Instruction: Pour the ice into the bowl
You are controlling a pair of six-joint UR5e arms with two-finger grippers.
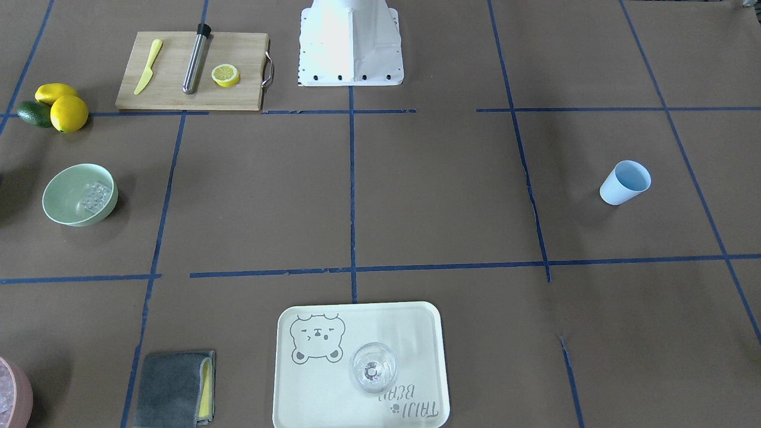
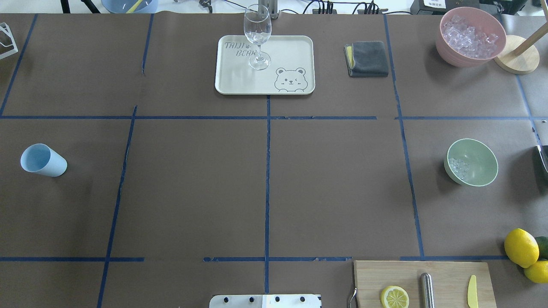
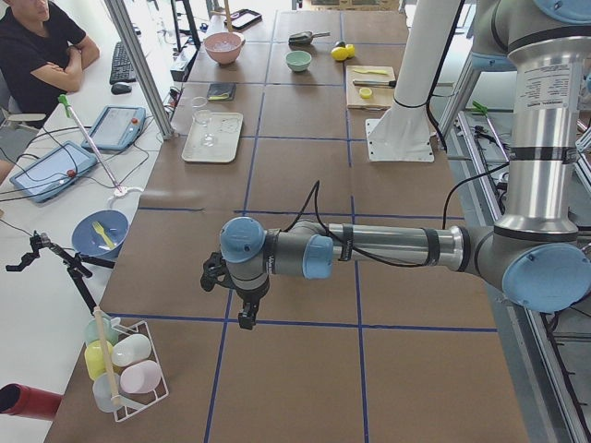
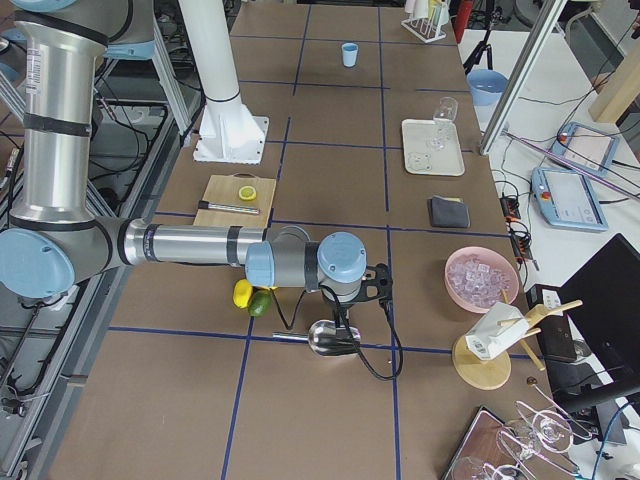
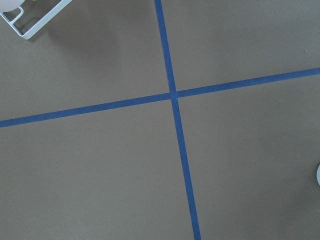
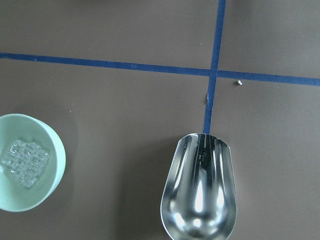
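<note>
Inside round pale mint-green bowl (image 2: 483, 154): cluster of small clear ice cubes (image 2: 459, 168), pour apparently done.
Shiny steel scoop (image 6: 199, 200): empty, near bowl, apart.
Left jaws, right jaws: wide open, holding nothing.

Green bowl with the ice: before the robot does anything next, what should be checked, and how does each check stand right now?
1. Ice in the mint-green bowl: ok, a cluster lies inside.
2. Bowl upright: ok.
3. Metal scoop empty: ok, no cubes in it.
4. Stray ice on the table: cannot tell; one white speck beside the blue tape.
5. Grip of the right jaws on the scoop: none.
6. Bowl clear of the left arm: ok.
</note>
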